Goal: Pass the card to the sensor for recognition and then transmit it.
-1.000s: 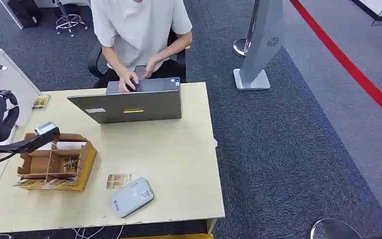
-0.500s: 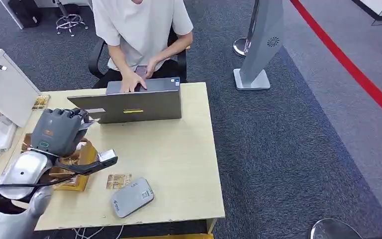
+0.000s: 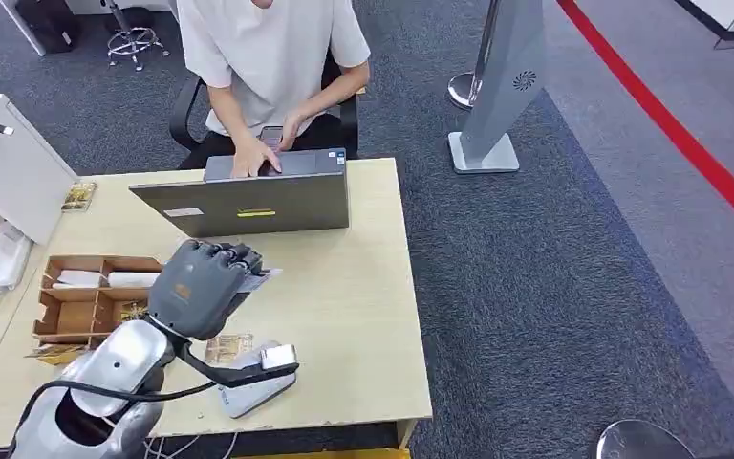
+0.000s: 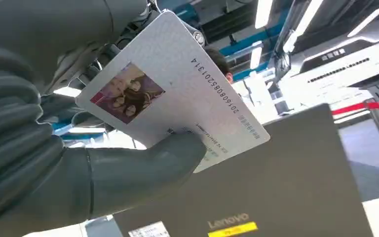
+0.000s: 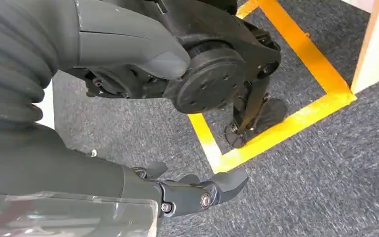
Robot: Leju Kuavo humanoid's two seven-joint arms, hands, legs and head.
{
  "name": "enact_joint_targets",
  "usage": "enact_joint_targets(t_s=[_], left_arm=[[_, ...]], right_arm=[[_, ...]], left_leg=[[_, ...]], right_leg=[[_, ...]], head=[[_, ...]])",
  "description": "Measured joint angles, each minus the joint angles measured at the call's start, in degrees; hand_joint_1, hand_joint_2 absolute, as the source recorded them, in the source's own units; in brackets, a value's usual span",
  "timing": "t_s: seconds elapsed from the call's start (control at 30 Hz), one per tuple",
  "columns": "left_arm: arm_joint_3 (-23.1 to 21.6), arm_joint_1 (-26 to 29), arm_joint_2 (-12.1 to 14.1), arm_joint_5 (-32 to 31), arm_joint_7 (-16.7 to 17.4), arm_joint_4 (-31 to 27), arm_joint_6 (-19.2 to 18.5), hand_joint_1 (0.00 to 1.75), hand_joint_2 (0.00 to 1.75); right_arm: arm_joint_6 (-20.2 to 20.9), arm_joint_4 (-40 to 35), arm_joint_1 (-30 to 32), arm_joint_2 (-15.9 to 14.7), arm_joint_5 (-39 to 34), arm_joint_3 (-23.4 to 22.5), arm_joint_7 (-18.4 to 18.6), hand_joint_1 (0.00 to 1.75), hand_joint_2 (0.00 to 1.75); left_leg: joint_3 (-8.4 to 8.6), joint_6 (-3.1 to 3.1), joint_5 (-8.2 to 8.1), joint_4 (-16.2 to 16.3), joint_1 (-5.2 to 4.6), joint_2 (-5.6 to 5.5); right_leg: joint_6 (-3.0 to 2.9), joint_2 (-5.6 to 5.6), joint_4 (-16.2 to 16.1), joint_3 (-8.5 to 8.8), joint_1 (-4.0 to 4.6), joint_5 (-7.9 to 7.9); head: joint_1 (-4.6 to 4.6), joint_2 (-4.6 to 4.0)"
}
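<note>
Grey left hand (image 3: 201, 284) pinches card (image 4: 177, 89) above table (image 3: 344, 287).

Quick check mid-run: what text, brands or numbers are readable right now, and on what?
"201608085201314", as best it reads: number printed on the card that the left hand holds.
"Lenovo": laptop lid, above its yellow strip.
Card's small print by the thumb: too blurred to read.
White sticker on the laptop lid: unreadable.
Markings on the grey sensor: too small to read.
</note>
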Motion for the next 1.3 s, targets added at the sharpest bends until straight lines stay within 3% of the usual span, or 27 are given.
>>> enact_joint_targets(t_s=[0.23,0.53,0.9,1.3], left_arm=[[-0.33,4.87,-0.37,-0.96,1.64,1.15,-1.20,1.75,1.75],[1.46,12.90,-3.30,-9.49,6.69,6.19,-2.80,1.75,1.75],[3.39,14.73,-4.87,-10.47,6.97,8.15,-3.32,1.75,1.75],[7.04,19.07,-8.28,-11.83,7.28,11.34,-5.20,1.75,1.75]], right_arm=[[-1.18,0.02,-0.25,0.00,-0.59,-0.04,0.09,0.00,1.75],[-5.18,0.24,-1.43,0.00,-1.05,0.07,1.27,0.00,1.75],[-5.57,0.24,-1.76,0.00,-1.01,0.15,1.44,0.00,1.75],[-5.75,0.24,-2.83,0.00,1.20,0.42,1.86,0.00,1.75]], left_leg=[[0.01,-0.01,0.00,-0.03,0.02,0.00],[-0.03,0.00,0.00,-0.02,0.01,-0.02],[-0.02,0.02,-0.02,-0.02,0.02,-0.04],[-0.04,0.03,-0.03,-0.02,0.01,-0.04]], right_leg=[[-0.01,0.01,0.01,0.00,0.02,-0.01],[0.04,-0.01,0.00,-0.01,0.01,-0.04],[0.04,-0.05,0.01,0.01,0.02,-0.04],[0.05,-0.06,0.00,0.01,0.01,-0.04]], head=[[-0.02,0.00],[0.00,0.00],[0.00,0.00],[0.02,0.00]])
